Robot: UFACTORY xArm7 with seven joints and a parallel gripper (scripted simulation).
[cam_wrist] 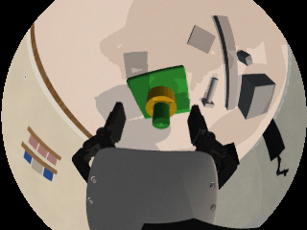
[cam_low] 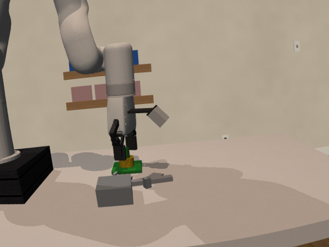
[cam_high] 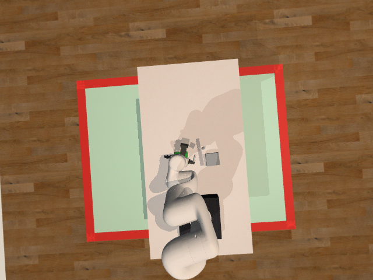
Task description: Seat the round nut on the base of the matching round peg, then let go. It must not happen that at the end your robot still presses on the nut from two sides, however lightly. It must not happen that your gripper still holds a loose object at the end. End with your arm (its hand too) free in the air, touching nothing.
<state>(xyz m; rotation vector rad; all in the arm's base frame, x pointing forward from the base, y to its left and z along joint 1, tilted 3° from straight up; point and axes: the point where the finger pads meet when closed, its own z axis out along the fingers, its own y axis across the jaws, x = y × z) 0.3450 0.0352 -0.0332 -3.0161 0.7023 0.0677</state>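
- The jaws (cam_low: 125, 151) stand wide apart, with a finger on either side of the round peg and nothing clamped between them.
- The yellow round nut (cam_low: 126, 161) (cam_wrist: 161, 102) is down around the green round peg (cam_low: 127, 152) (cam_wrist: 161, 116), resting on its green square base (cam_low: 136, 169) (cam_wrist: 177, 85).
- The peg's top sticks up through the nut.
- The base lies flat on the pale surface (cam_high: 186, 90) (cam_low: 212, 207) (cam_wrist: 82, 43).
- A grey block (cam_high: 212, 158) (cam_low: 114, 192) (cam_wrist: 257, 95), a long grey bar (cam_high: 200, 151) (cam_low: 163, 179) (cam_wrist: 227, 62) and a grey bolt-shaped piece (cam_wrist: 210, 92) are near the base.
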